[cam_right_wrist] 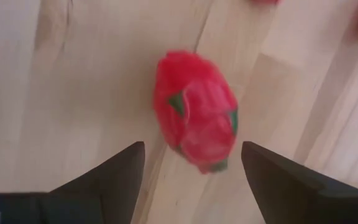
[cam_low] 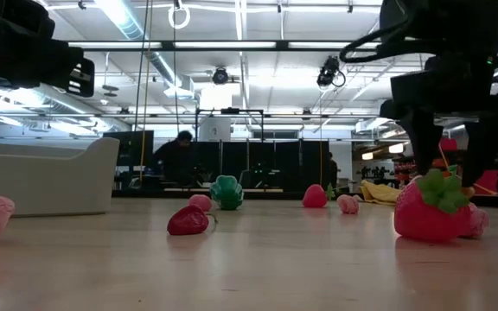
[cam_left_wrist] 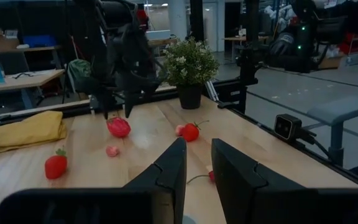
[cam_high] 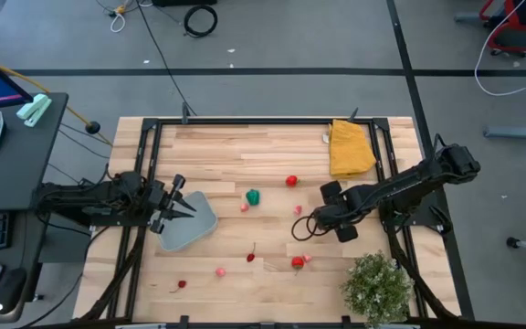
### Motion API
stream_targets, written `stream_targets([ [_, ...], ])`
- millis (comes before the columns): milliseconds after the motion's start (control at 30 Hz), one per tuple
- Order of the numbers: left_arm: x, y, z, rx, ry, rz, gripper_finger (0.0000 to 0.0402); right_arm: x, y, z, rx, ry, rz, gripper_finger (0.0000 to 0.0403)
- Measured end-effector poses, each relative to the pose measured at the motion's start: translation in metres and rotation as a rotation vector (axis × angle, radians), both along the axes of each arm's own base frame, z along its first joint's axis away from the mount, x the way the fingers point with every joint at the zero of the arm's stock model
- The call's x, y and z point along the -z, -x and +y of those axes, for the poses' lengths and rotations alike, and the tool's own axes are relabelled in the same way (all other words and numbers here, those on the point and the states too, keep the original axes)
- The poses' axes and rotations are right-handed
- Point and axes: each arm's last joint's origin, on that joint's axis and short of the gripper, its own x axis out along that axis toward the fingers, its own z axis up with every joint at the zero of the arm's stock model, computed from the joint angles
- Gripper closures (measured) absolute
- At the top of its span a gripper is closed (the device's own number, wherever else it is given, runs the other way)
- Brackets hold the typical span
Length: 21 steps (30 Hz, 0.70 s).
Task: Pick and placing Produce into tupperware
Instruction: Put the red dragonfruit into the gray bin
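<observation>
While the right gripper (cam_high: 310, 222) hangs just above the table with its fingers (cam_right_wrist: 114, 171) spread wide and gripping nothing, a red-pink toy fruit (cam_right_wrist: 196, 111) lies on the wood directly under them, its long axis running roughly along the line the fingers point, with green flecks on its side. The tupperware (cam_high: 187, 222) sits near the table's left edge, lying diagonally, and the left gripper (cam_high: 179, 206) is over its rim with fingers (cam_left_wrist: 166, 177) narrowly parted; I cannot tell whether they grasp it. No writing can be read on either. Scattered between the two are a green piece (cam_high: 253, 196), a red piece (cam_high: 291, 181) and a strawberry (cam_high: 298, 263) nearer the front. A yellow cloth (cam_high: 350, 148) lies at the far right corner and a bushy potted plant (cam_high: 375, 284) at the near right one; nothing stands between the open fingers and the fruit
</observation>
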Motion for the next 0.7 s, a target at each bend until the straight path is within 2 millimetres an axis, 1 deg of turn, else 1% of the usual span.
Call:
stream_targets([
  [167,0.000,0.000,0.000,0.000,0.000,0.000,0.0314,-0.001,-0.010,-0.007,0.024,-0.009,-0.079,0.0125],
  [267,0.000,0.000,0.000,0.000,0.000,0.000,0.0313,-0.002,-0.014,-0.012,0.008,-0.010,-0.104,0.0125],
  [467,0.000,0.000,0.000,0.000,0.000,0.001,0.0320,-0.002,-0.015,-0.018,0.017,-0.017,-0.105,0.0125],
  [600,0.000,0.000,0.000,0.000,-0.001,0.000,0.0321,-0.001,-0.016,-0.017,0.015,-0.044,-0.105,0.0125],
  [700,0.000,0.000,0.000,0.000,-0.001,0.000,0.0318,0.005,-0.014,-0.017,0.037,-0.086,-0.117,0.0125],
])
